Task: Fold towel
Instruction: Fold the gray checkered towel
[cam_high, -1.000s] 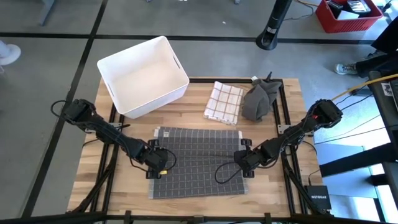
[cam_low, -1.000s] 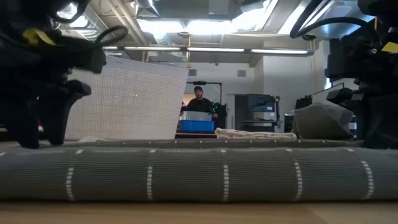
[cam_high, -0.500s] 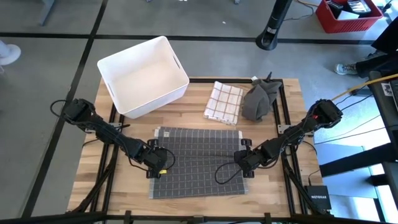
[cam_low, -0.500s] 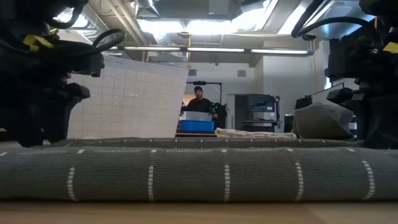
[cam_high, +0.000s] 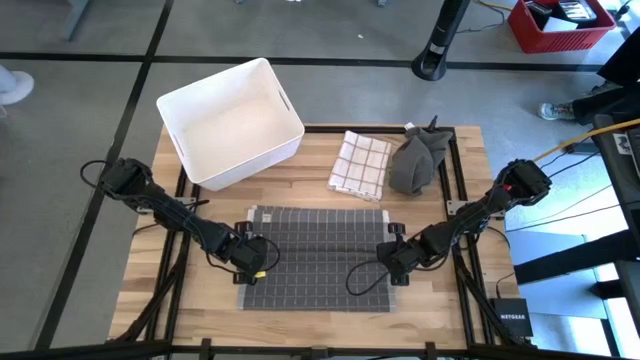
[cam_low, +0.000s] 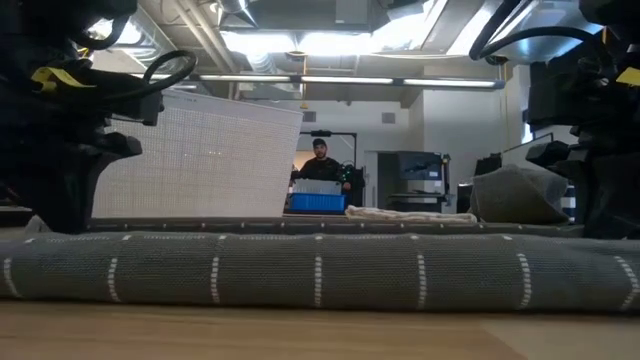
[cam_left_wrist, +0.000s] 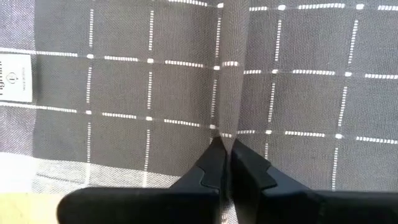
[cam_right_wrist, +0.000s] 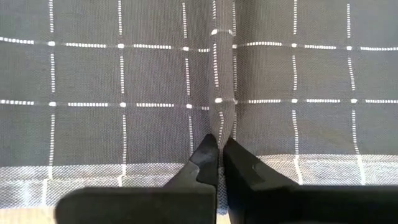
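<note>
- At lower centre of the high view, the left gripper (cam_high: 253, 272) pinches a ridge of the grey towel (cam_high: 318, 258) at its left edge, fingers (cam_left_wrist: 208, 169) pressed together on the cloth
- The right gripper (cam_high: 398, 268) pinches the towel's right edge likewise
- The towel lies flat on the wooden table (cam_high: 460, 300)
- Above it: a white bin (cam_high: 229, 121), a checked cloth (cam_high: 359, 165), a crumpled grey cloth (cam_high: 417, 157)
</note>
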